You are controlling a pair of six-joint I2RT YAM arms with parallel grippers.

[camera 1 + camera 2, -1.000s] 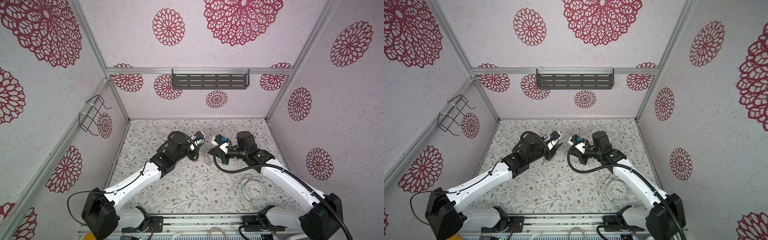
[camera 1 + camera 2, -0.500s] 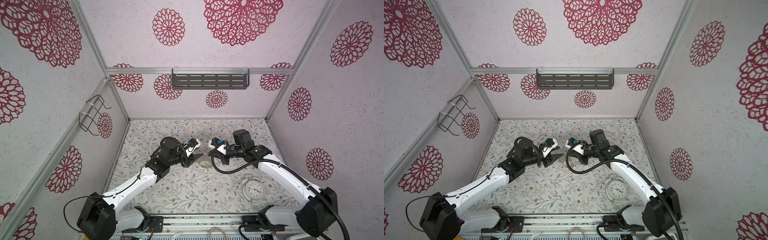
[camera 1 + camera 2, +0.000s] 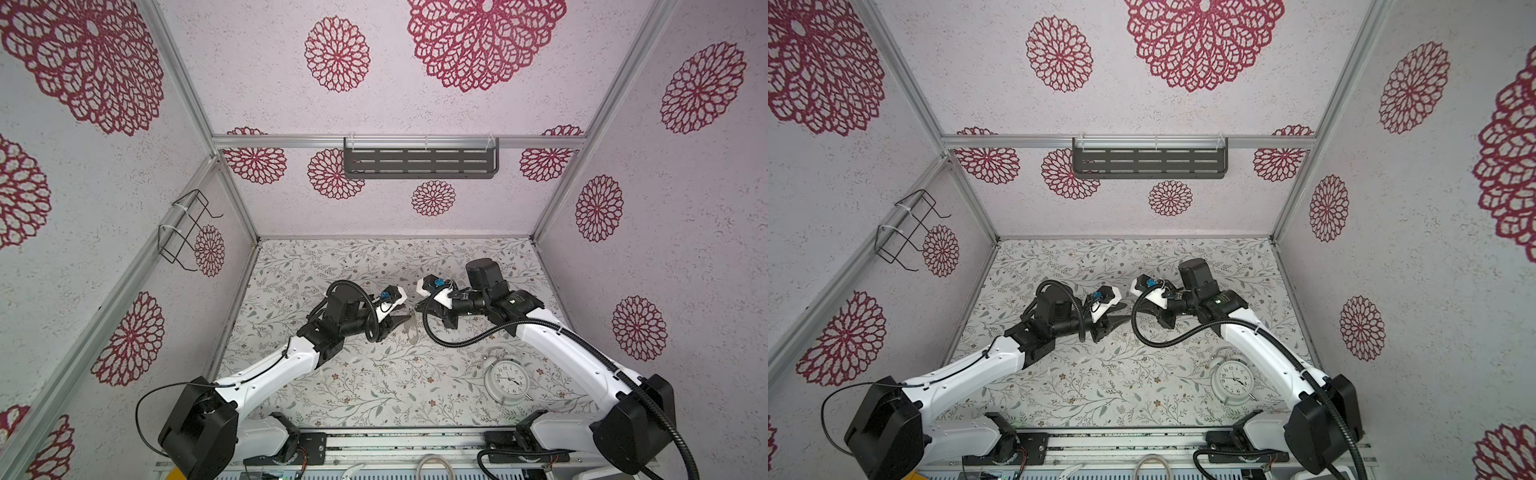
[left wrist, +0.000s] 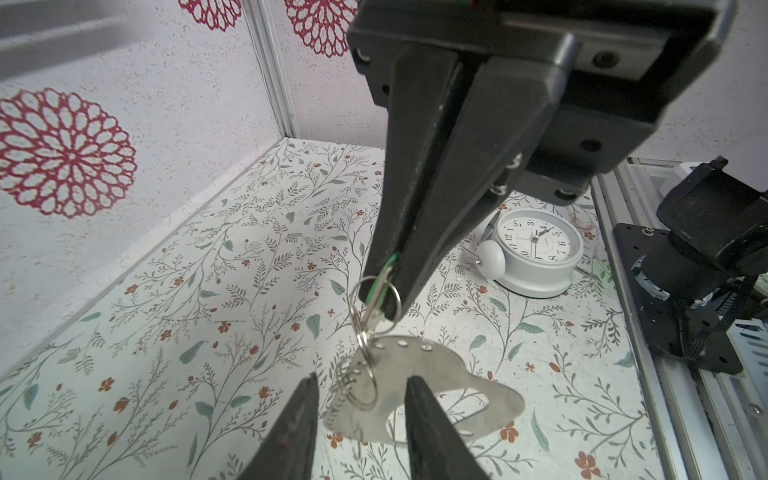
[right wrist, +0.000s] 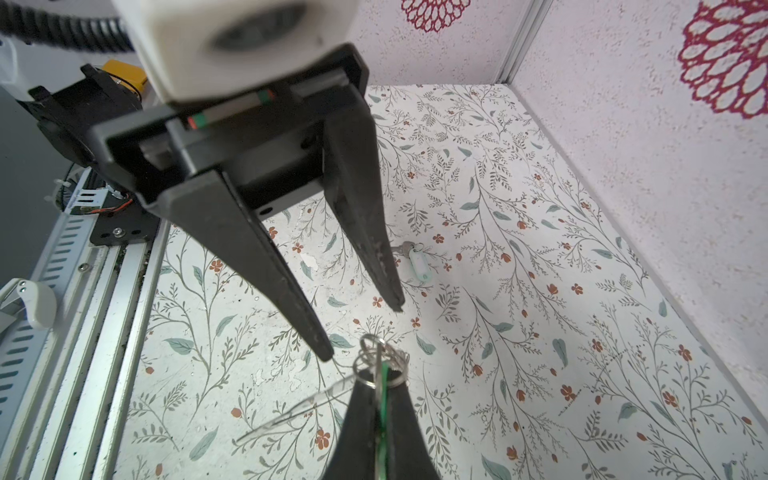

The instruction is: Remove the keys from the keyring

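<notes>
Right wrist view: pale-tagged key [image 5: 417, 259] lies free on the table [image 5: 540, 332]; green-tagged key [image 5: 385, 395], pinched by the right gripper [image 4: 382, 305], is not yet off the keyring [image 4: 415, 395]; left gripper [image 5: 363, 332] spread nearby

The right pincer [image 4: 381, 306] reaches down from twelve o'clock, fingers pressed together on the green-tagged key [image 4: 388, 268], only a green sliver of it showing. A chain of small split rings [image 4: 376, 297] hangs from that grip and carries the keyring [image 4: 428, 370], a flat dull plate that hangs clear of the bench [image 4: 208, 332]. The left pincer [image 4: 360, 380] enters from six o'clock with its fingers apart, the lowest ring seen in the gap between them; contact cannot be told. A white clock [image 4: 536, 245] stands on the bench at two o'clock from the keyring.
</notes>
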